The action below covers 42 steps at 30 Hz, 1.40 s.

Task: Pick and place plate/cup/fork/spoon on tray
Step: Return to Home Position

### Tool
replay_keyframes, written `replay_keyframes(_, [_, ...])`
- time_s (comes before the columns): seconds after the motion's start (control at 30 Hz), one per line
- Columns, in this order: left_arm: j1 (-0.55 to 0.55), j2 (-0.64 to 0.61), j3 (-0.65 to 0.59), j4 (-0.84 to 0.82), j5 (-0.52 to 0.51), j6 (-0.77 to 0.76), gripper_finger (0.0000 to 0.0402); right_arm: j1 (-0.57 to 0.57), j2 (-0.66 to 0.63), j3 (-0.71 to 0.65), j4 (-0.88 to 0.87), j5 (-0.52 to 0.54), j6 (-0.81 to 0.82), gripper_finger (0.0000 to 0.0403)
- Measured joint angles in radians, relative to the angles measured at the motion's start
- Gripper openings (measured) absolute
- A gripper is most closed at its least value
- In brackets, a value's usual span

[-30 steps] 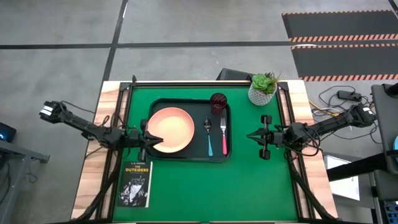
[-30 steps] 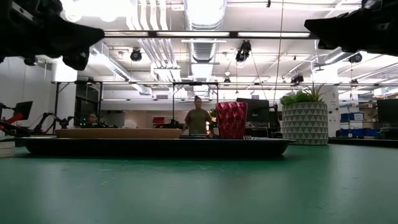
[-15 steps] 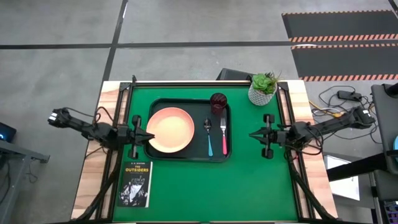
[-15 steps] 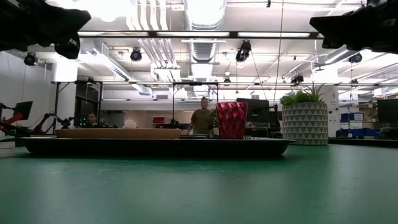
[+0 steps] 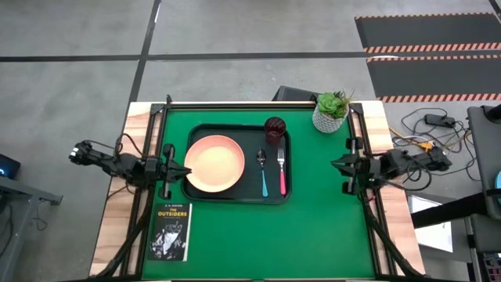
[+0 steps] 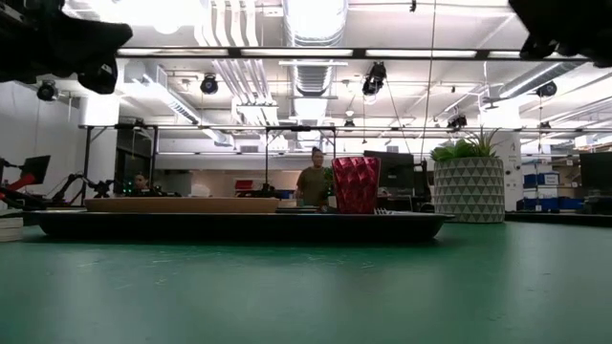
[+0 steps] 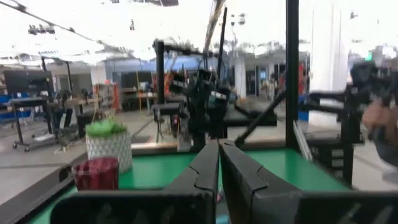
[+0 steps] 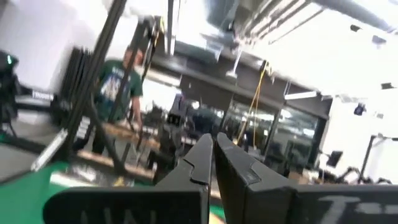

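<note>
Plate [image 5: 214, 163], spoon [image 5: 263, 172], fork [image 5: 280, 168] and cup [image 5: 275, 128] all sit on tray [image 5: 197, 135], mid-worktop [image 5: 258, 235]. Left end effector [image 5: 186, 170] – fingers together, empty – just off tray's left rim. Right end effector [image 5: 335, 164] also pinched closed w/ nothing held, near worktop's right edge.

Open green table [image 5: 235, 235] in front of the tray [image 5: 194, 192], book [image 5: 171, 232] at its left corner, potted plant [image 5: 331, 112] far right

Bright overhead glare; blurred wrist views.
</note>
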Motion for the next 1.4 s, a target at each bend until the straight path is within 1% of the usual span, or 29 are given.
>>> replay_keyframes(0.07, [0.0, -0.004, 0.0, -0.023, 0.002, 0.0, 0.0, 0.0, -0.021, 0.0, -0.058, 0.002, -0.001, 0.0009])
replay_keyframes(0.13, [0.0, -0.004, 0.0, -0.029, 0.003, 0.001, 0.0, 0.0, -0.021, 0.0, -0.052, 0.003, -0.003, 0.0009])
replay_keyframes(0.33, [0.0, 0.001, 0.0, -0.039, -0.002, 0.005, 0.0, 0.0, -0.022, 0.001, -0.107, 0.025, 0.009, 0.0009])
replay_keyframes(0.47, [0.0, 0.003, 0.002, -0.039, -0.002, 0.003, 0.0, 0.0, -0.017, 0.001, -0.105, 0.036, 0.005, 0.0009])
replay_keyframes(0.67, [0.0, 0.029, 0.002, -0.037, -0.002, 0.002, 0.0, 0.0, 0.0, 0.001, -0.11, 0.037, 0.104, 0.0009])
replay_keyframes(0.83, [0.0, 0.056, 0.002, -0.038, -0.003, 0.001, 0.0, 0.0, 0.013, 0.001, -0.111, 0.037, 0.136, 0.0009])
replay_keyframes(1.4, [0.0, 0.145, 0.002, -0.037, -0.004, 0.001, 0.0, 0.0, 0.014, 0.001, -0.112, 0.036, 0.137, 0.0009])
